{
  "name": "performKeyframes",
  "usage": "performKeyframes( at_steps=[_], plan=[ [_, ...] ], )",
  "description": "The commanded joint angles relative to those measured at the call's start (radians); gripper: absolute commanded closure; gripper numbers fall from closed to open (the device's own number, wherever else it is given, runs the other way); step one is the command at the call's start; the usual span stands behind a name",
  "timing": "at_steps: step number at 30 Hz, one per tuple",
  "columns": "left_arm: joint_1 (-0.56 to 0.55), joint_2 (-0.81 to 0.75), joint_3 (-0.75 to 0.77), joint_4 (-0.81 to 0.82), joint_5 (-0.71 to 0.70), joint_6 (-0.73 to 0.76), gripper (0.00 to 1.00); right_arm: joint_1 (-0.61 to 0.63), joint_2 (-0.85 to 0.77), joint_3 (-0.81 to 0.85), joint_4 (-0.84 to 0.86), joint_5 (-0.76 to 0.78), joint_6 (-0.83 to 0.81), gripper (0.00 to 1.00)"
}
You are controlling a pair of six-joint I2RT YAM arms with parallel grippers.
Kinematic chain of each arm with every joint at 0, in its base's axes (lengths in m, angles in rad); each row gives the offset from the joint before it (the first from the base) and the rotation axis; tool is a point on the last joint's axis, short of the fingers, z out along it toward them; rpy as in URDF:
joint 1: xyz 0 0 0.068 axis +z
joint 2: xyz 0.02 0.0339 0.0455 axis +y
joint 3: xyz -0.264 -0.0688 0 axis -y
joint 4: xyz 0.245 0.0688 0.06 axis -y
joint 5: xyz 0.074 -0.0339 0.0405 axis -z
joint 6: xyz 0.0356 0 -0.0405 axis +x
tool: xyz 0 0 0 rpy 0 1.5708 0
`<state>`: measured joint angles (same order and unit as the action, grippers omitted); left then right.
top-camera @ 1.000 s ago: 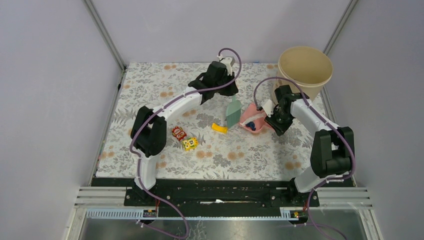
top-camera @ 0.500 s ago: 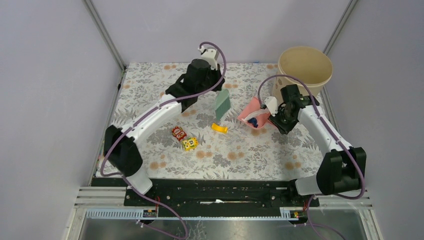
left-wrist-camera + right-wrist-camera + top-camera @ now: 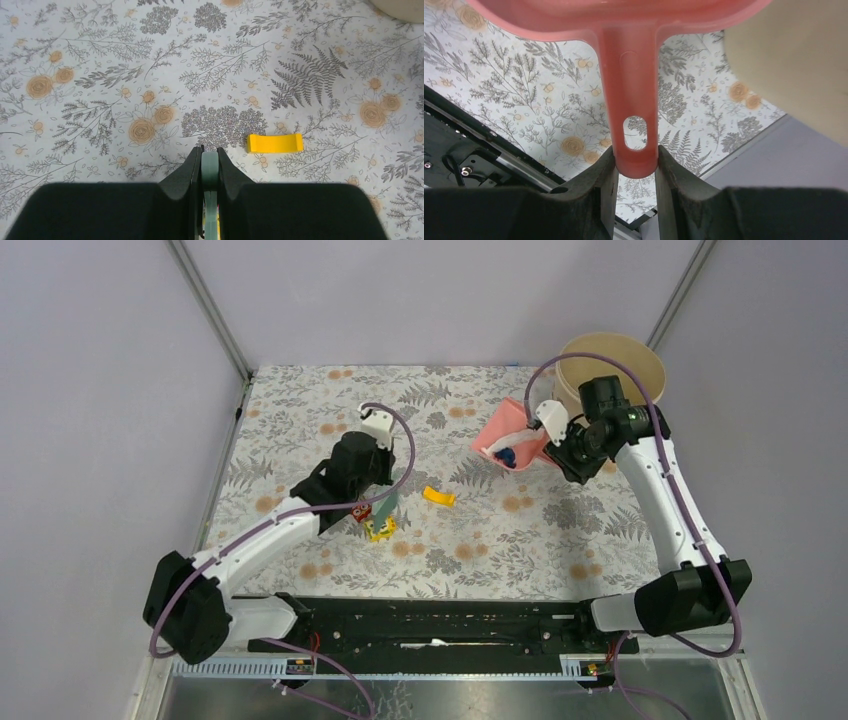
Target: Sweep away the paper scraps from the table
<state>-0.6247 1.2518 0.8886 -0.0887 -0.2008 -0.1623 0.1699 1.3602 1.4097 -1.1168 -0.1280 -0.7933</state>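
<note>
Smooth pink dustpan point(image 3: 496, 432) clamped in the right fingers point(image 3: 599, 185), paper scraps point(image 3: 506, 454) (navy, white) inside; left fingers point(image 3: 187, 172) pinch a flat teal tool point(image 3: 210, 167).

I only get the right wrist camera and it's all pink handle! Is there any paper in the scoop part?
Observer: Yes. The top view shows dark blue paper scraps and a white strip lying in the pink dustpan.
Operator: What's that big beige thing next to me?
Observer: An open beige bucket at the table's far right corner, right beside the dustpan.
Operator: And what's the other arm doing?
Observer: The left arm's jaws are shut on a green brush, down by the small toy blocks.
</note>
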Motion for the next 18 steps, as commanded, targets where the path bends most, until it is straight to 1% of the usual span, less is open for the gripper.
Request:
performKeyframes(
  at_steps=[1, 3, 8, 13, 18],
  plan=[
    [-0.015, -0.116, -0.03, 0.195, -0.026, 0.061, 1.0, 0.0, 0.046, 0.156, -0.097, -0.039, 0.041, 1.0],
    [-0.015, -0.126, -0.044, 0.212, -0.052, 0.058, 1.0, 0.0, 0.067, 0.217, -0.122, -0.037, 0.068, 1.0],
    [-0.027, -0.129, -0.035, 0.197, -0.049, 0.047, 1.0, -0.009, 0.103, 0.363, -0.13, 0.005, 0.134, 1.0],
    [-0.027, -0.134, -0.013, 0.179, -0.03, 0.021, 1.0, -0.064, 0.152, 0.52, -0.13, 0.058, 0.203, 1.0],
    [-0.026, -0.146, -0.019, 0.191, 0.008, 0.0, 1.0, -0.12, 0.182, 0.586, -0.115, 0.15, 0.212, 1.0]
  ],
)
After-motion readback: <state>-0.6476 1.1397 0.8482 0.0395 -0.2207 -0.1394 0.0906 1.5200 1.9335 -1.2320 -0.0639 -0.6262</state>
